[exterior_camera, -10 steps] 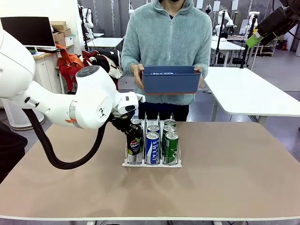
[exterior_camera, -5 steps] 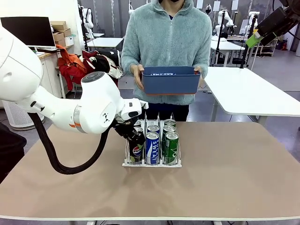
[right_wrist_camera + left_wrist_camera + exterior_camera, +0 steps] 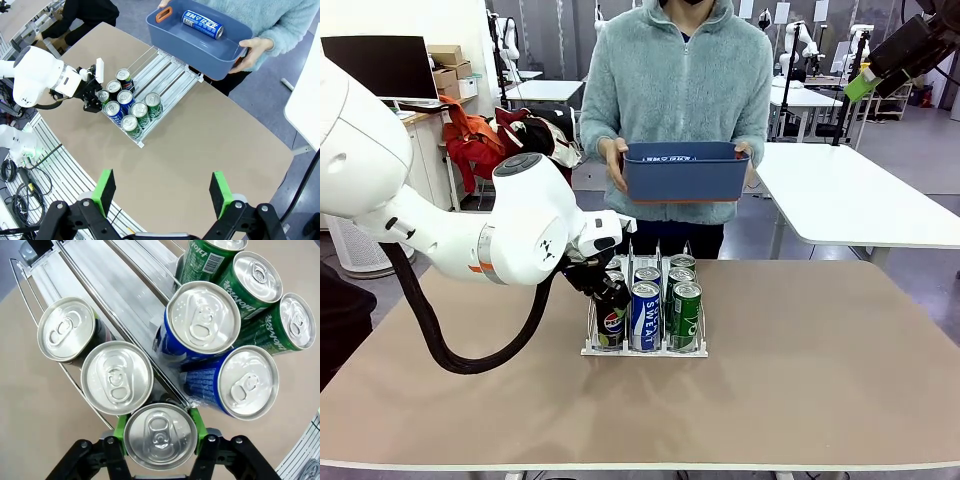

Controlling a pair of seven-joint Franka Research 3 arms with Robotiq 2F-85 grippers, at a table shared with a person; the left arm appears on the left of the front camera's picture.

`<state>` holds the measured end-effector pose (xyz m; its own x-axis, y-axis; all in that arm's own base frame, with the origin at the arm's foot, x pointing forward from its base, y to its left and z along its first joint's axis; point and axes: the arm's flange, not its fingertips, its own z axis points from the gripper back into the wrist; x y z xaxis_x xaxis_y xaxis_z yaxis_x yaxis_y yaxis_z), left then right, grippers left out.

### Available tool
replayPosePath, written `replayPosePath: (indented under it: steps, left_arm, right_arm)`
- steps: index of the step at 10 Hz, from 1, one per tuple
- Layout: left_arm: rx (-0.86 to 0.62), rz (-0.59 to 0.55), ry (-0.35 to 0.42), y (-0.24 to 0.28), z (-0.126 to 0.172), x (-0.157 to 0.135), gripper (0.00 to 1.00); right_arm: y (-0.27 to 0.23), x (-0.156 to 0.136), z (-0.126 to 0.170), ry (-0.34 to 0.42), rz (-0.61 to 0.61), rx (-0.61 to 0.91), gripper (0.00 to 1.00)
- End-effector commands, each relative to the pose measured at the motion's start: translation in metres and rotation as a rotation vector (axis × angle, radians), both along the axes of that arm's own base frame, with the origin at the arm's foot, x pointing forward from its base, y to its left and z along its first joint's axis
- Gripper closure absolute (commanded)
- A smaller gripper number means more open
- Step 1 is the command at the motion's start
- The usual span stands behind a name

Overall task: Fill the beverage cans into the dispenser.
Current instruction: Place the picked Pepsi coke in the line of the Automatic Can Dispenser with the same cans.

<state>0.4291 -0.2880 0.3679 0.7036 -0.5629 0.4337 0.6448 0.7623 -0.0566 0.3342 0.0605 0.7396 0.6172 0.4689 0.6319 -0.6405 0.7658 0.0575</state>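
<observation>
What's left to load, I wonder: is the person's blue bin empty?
Not empty: one blue can lies on its side inside the blue bin.

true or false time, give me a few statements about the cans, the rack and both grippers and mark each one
1. The left gripper is shut on a Pepsi can in the dispenser. True.
2. The person's blue bin is empty. False: one blue can lies in it.
3. The right gripper is open, holding nothing. True.
4. The dispenser's middle lane stands empty. False: blue cans stand in it.
</observation>
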Motion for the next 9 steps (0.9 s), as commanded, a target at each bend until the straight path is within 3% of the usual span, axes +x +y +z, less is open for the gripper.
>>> replayPosePath:
  steps: [1, 3, 4, 5, 6, 7, 8, 9]
  left_arm:
    - [0.004, 0.001, -0.003, -0.001, 0.000, 0.000, 0.42]
    - [0.000, 0.000, 0.000, 0.000, 0.000, 0.000, 0.42]
    - [-0.014, 0.004, -0.005, 0.003, 0.006, -0.003, 0.23]
    - [-0.017, 0.018, -0.010, 0.007, 0.012, -0.006, 0.23]
    - [-0.005, 0.036, -0.024, 0.011, 0.018, -0.010, 0.04]
    - [-0.007, 0.044, -0.028, 0.013, 0.025, -0.014, 0.19]
    - [-0.008, 0.048, -0.034, 0.016, 0.033, -0.020, 0.00]
    - [-0.004, 0.049, -0.040, 0.017, 0.038, -0.023, 0.00]
  right_arm:
    - [0.001, 0.000, 0.000, 0.001, 0.000, 0.000, 0.00]
    - [0.001, 0.000, 0.000, 0.001, 0.000, 0.000, 0.00]
    - [0.001, 0.000, 0.000, 0.001, 0.000, 0.000, 0.00]
    - [0.001, 0.000, 0.000, 0.001, 0.000, 0.000, 0.00]
    - [0.001, 0.000, 0.000, 0.001, 0.000, 0.000, 0.00]
    - [0.001, 0.000, 0.000, 0.001, 0.000, 0.000, 0.00]
    - [0.001, 0.000, 0.000, 0.001, 0.000, 0.000, 0.00]
    - [0.001, 0.000, 0.000, 0.001, 0.000, 0.000, 0.00]
